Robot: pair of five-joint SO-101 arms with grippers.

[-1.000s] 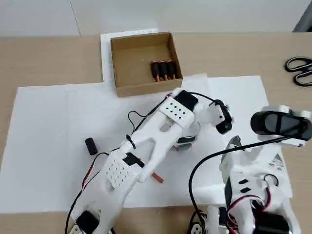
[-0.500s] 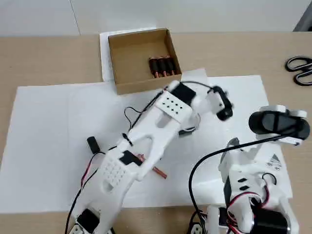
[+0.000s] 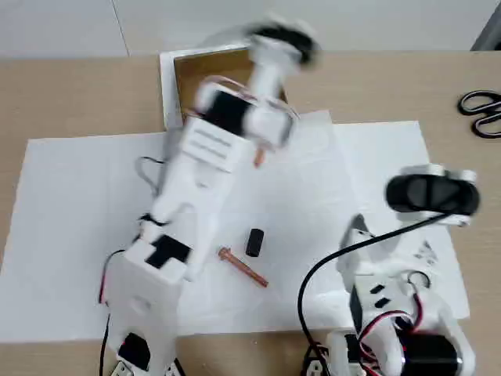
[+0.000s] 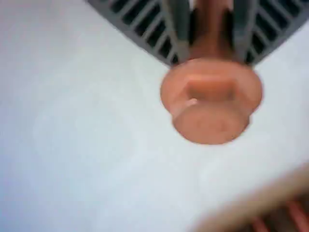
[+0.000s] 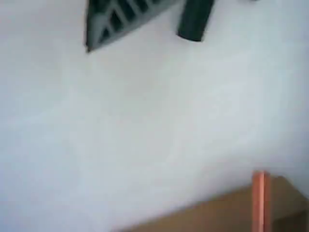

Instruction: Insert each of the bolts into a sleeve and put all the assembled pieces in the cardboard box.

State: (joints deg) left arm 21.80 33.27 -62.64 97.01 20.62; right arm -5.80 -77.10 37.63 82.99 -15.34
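Note:
My left gripper (image 3: 262,145) hangs over the near right corner of the cardboard box (image 3: 188,74), shut on an orange bolt (image 3: 258,157). In the left wrist view the bolt's head (image 4: 211,101) pokes out between the gripper's fingers (image 4: 179,34), over white paper, beside the box edge. A black sleeve (image 3: 254,242) and a loose orange bolt (image 3: 243,266) lie on the paper mid-table. My right gripper (image 3: 356,229) sits low at the right. Its wrist view has the sleeve (image 5: 194,18) and bolt (image 5: 259,198) ahead of it.
White paper (image 3: 70,219) covers most of the wooden table. Scissors (image 3: 479,110) lie at the far right edge. The left arm stretches diagonally from the front left up to the box, covering part of it.
The left arm has swung from the middle of the paper up to the box, carrying a bolt. Where it was, a sleeve now shows. The box slid slightly left.

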